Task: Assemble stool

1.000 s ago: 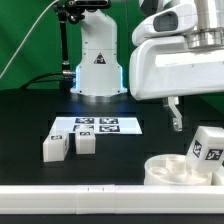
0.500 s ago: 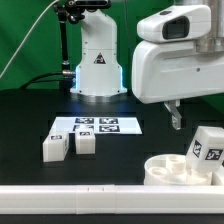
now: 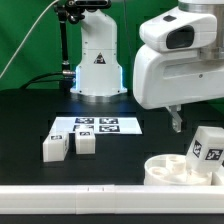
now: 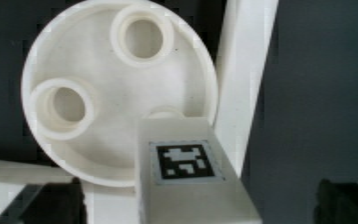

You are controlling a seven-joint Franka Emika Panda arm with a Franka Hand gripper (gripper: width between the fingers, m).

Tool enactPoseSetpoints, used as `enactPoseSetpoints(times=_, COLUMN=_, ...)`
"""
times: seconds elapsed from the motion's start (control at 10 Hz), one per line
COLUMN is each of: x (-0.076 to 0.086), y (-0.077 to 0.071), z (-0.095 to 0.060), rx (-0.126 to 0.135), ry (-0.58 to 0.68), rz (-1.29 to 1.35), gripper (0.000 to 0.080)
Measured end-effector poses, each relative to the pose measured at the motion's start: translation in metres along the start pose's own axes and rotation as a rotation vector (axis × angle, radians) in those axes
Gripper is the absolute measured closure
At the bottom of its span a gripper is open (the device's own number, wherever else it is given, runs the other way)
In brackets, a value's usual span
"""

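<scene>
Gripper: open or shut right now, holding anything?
Gripper: open wide, holding nothing; the white leg nearby is not gripped.

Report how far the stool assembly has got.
Done: nothing clearly joined; one leg stands at the seat, attachment unclear. In hand: nothing, the gripper hangs open. Left: two loose legs lie beside the marker board.

Black surface [image 3: 30, 120], marker board [image 3: 97, 126] lying flat in the middle. Just in front of it, one white leg [image 3: 54, 147] and a second leg [image 3: 86, 143], side by side. Over on the exterior view's right sits the round seat [image 3: 178, 171], a third leg [image 3: 206, 147] right by it. The border rail [image 3: 90, 197] runs along the near edge.
</scene>
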State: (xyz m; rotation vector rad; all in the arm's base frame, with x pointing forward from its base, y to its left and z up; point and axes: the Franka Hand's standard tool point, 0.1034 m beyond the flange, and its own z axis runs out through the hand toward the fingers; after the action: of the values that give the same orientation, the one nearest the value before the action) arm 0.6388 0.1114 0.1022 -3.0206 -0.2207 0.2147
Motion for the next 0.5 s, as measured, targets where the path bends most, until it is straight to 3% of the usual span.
enactPoseSetpoints(times=0.1, x=0.0044, y=-0.0001, z=-0.0013, rx=-0.017, ry=0.021, rz=-0.014, gripper=0.0151)
enactPoseSetpoints(times=0.2, x=0.0130, y=-0.0014, z=-0.0025, rx=-0.057, ry=0.069, rz=-0.037, gripper=0.0151)
enactPoseSetpoints(times=0.5, x=0.0144, y=0.0011, z=-0.0013, rx=-0.059, ry=0.080, rz=-0.041, gripper=0.0151)
